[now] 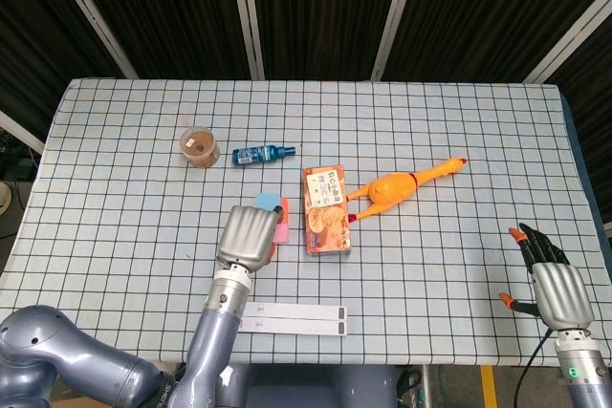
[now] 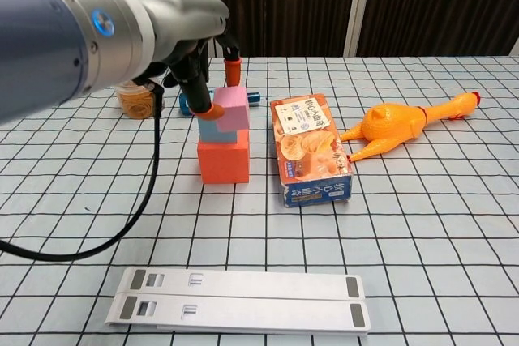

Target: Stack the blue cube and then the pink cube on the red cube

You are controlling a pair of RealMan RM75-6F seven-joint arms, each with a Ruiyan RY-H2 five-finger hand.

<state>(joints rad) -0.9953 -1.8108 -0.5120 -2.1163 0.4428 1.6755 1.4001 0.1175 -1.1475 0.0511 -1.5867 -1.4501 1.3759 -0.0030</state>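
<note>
My left hand (image 2: 212, 79) sits in the upper left of the chest view, over the stack at the centre left. Its orange fingertips (image 2: 215, 109) close round the pink cube (image 2: 232, 108), one on the cube's left face and another behind its top edge, so I hold that cube. The pink cube is in the air in front of the blue cube (image 2: 210, 130), set off to the right; only the blue cube's left part shows beneath it. The blue cube stands on the red cube (image 2: 224, 160), which sits flat on the checked table (image 2: 422, 224).

In the head view my left hand (image 1: 249, 237) shows from behind at the lower centre left and hides most of the cubes: a sliver of the blue cube (image 1: 267, 203) peeks out above it, a strip of the pink cube (image 1: 282, 226) at its right, and a bit of the red cube (image 1: 273, 252) below.

My right hand (image 1: 557, 289) lies at the lower right of the head view, well apart from the cubes, fingers stretched and spread, holding nothing.

Just right of the stack lies a snack box (image 2: 310, 148), and further right a rubber chicken (image 2: 396, 126). Behind the stack a small blue bottle (image 1: 262, 154) lies on its side, with a brown cup (image 1: 199, 147) to its left. Two white strips (image 2: 239, 298) lie side by side at the near table edge.
</note>
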